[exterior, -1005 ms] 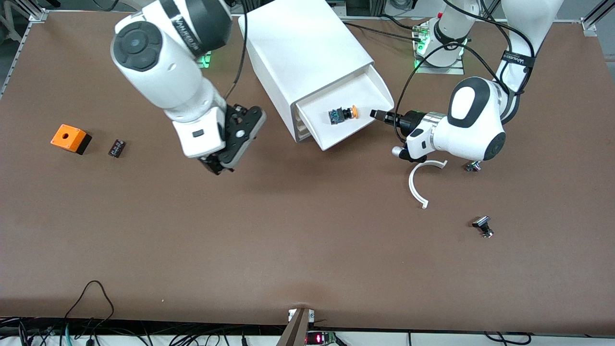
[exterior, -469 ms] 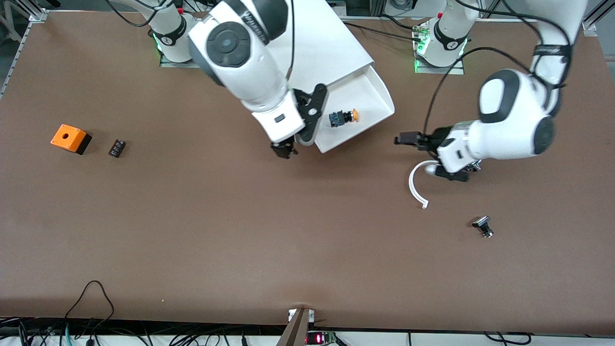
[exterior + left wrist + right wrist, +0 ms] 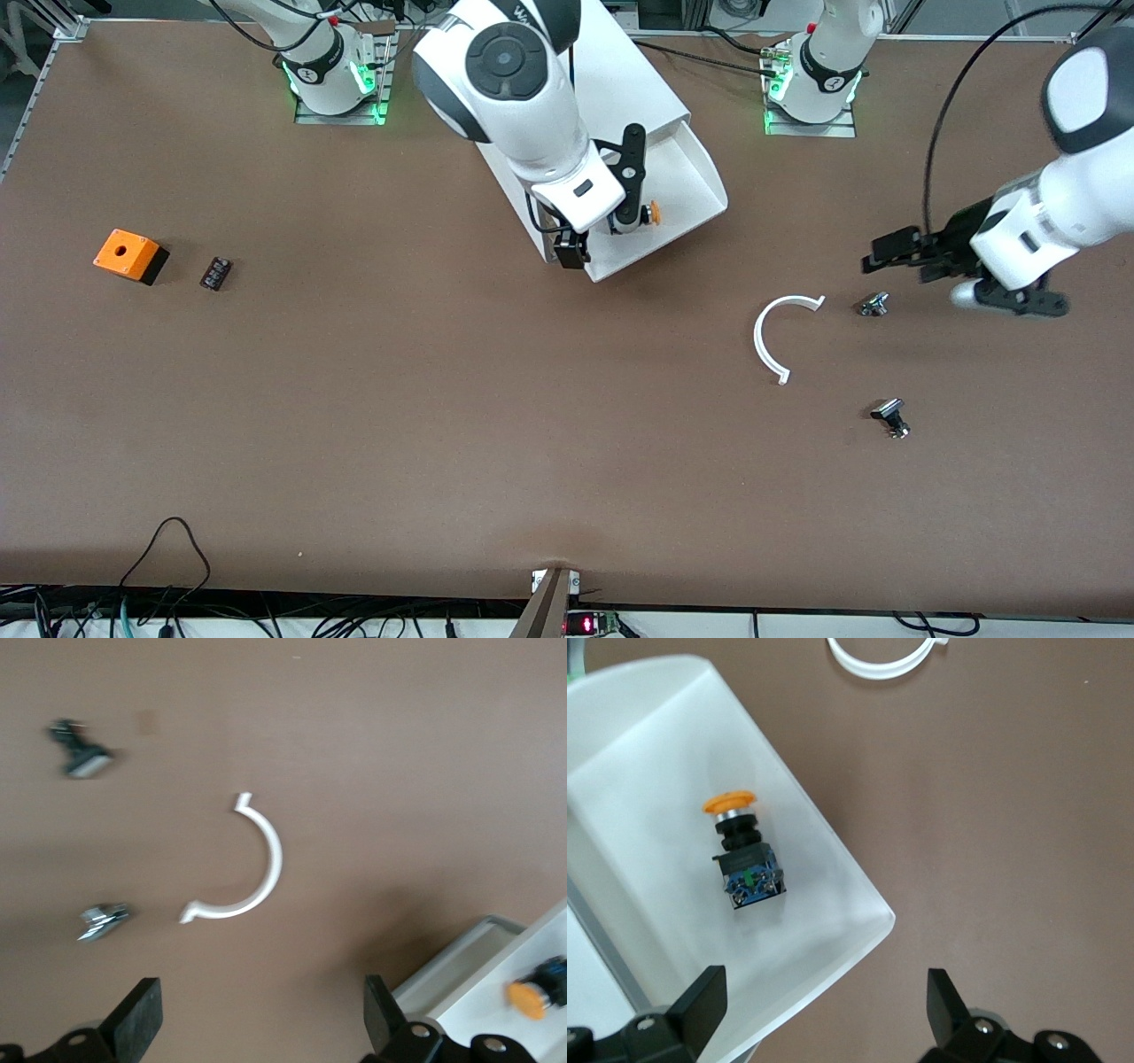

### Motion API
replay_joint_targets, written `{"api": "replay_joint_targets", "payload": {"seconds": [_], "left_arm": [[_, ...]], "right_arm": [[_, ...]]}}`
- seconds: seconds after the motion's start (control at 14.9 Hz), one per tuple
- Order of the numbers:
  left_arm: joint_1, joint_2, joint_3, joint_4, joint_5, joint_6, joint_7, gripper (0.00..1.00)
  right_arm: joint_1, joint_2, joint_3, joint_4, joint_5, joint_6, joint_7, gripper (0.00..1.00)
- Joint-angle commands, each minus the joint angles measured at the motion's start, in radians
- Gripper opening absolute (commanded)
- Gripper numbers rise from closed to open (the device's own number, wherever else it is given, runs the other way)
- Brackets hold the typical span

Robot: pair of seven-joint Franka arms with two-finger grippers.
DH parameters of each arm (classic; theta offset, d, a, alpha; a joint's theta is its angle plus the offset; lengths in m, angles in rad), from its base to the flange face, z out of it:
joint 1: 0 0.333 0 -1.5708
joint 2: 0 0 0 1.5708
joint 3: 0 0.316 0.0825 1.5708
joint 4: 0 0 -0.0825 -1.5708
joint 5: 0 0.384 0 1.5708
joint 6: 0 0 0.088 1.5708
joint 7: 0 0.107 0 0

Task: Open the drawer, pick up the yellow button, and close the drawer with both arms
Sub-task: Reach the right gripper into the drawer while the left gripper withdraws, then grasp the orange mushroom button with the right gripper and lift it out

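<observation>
Button [image 3: 744, 855] lies in the pulled-out drawer [image 3: 687, 168]; right gripper [image 3: 824, 1005] hovers over it, fingers spread apart; left gripper [image 3: 257, 1023] hangs spread over bare table [image 3: 443, 425] near a white arc [image 3: 775, 332].

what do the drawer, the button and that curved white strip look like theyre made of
Drawer: looks like frosted, slightly translucent white plastic with soft rounded edges.
Button: matte orange-yellow cap, probably plastic, on a black body with a blue block at its base.
Curved white strip: thin, smooth and evenly white, likely plastic.
</observation>
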Motion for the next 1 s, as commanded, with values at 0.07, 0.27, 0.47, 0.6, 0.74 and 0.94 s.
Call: {"api": "replay_joint_targets", "payload": {"seconds": [0.07, 0.27, 0.47, 0.6, 0.74, 0.94], "left_arm": [[-0.024, -0.075, -0.003, 0.041, 0.187, -0.114, -0.118, 1.00], [-0.025, -0.072, 0.004, 0.054, 0.233, -0.139, -0.151, 1.00], [-0.026, -0.064, 0.029, 0.054, 0.229, -0.138, -0.152, 1.00], [-0.026, -0.064, 0.029, 0.054, 0.229, -0.138, -0.154, 1.00], [-0.028, -0.066, 0.029, 0.055, 0.227, -0.139, -0.152, 1.00], [-0.028, -0.064, 0.029, 0.057, 0.226, -0.140, -0.152, 1.00]], "right_arm": [[0.106, 0.030, -0.002, 0.042, -0.094, -0.031, -0.003, 1.00], [0.141, 0.056, -0.006, 0.042, -0.097, -0.020, 0.006, 1.00], [0.153, 0.093, -0.004, 0.042, -0.123, -0.013, 0.006, 1.00], [0.158, 0.108, -0.003, 0.042, -0.140, -0.007, 0.006, 1.00], [0.156, 0.121, -0.003, 0.042, -0.140, -0.002, 0.006, 1.00], [0.155, 0.145, -0.004, 0.040, -0.140, 0.056, 0.008, 1.00]]}}
